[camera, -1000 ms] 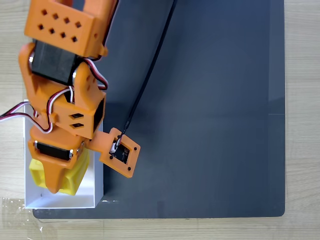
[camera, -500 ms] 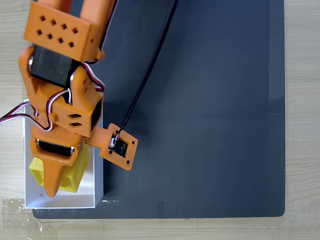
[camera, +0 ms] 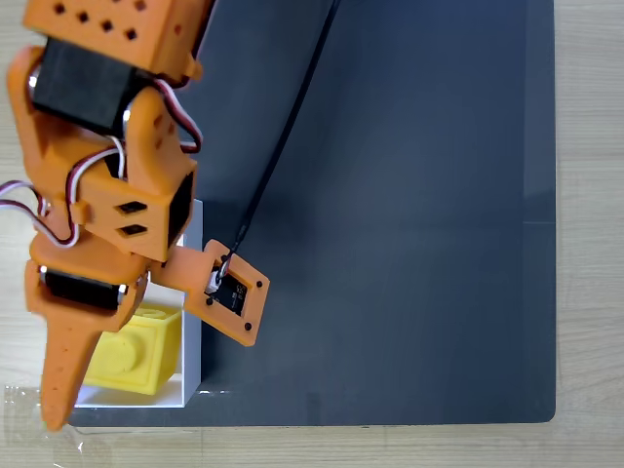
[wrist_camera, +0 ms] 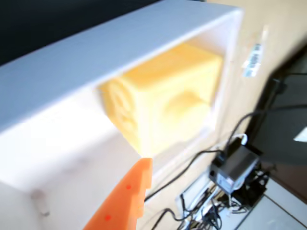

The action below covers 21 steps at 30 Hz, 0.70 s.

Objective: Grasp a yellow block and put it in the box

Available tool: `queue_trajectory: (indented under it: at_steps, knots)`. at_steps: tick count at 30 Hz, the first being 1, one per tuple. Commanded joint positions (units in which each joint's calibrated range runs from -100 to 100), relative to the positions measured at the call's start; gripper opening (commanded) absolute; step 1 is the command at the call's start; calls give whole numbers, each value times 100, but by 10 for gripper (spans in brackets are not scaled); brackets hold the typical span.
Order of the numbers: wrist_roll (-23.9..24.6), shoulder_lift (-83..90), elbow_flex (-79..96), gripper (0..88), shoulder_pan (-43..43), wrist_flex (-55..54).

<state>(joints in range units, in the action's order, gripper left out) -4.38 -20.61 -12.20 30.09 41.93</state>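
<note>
Pale wood-grain tabletop [camera: 590,292] frames a large dark grey mat [camera: 409,224] in the fixed view, the wood showing along the left, right and bottom edges. A black cable [camera: 283,146] runs down across the mat from the top edge to a small camera board in an orange frame [camera: 226,292].

At the left of the fixed view, the orange arm [camera: 107,146] reaches down from the top corner, with black servo bodies and red, white and black wires looped along its side. Its gripper [camera: 73,390] points toward the bottom edge; one long orange finger [camera: 63,375] tapers to a tip past the box's lower-left corner. The other finger is hidden, so I cannot tell how wide the jaws stand, but the visible finger lies beside the block without clearly touching it.

Below the arm, the white box [camera: 191,341] sits at the mat's left edge, mostly covered by the arm. The yellow block [camera: 136,353] lies inside it, against the lower end, a round stud on its upper face.

In the wrist view, blurred, the box wall [wrist_camera: 96,62] crosses the upper left, the yellow block [wrist_camera: 163,100] rests inside against the far wall, and an orange finger tip [wrist_camera: 127,196] rises from the bottom edge just short of it. To the right, a tangle of cables and a small grey adapter [wrist_camera: 232,167] lie on the tabletop.
</note>
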Motion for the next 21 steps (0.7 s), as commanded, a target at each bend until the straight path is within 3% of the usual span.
queue_trajectory:
  at_steps: [1, 5, 9, 12, 21]
  knots:
    - [192, 1069, -205, 442, -72, 458]
    - [549, 2078, -151, 342, -173, 1837]
    - [874, 3095, 528, 144, -434, 2997]
    - [963, 3951, 1486, 6, -720, 3259]
    - [916, 6645, 5439, 32, -1663, 3233]
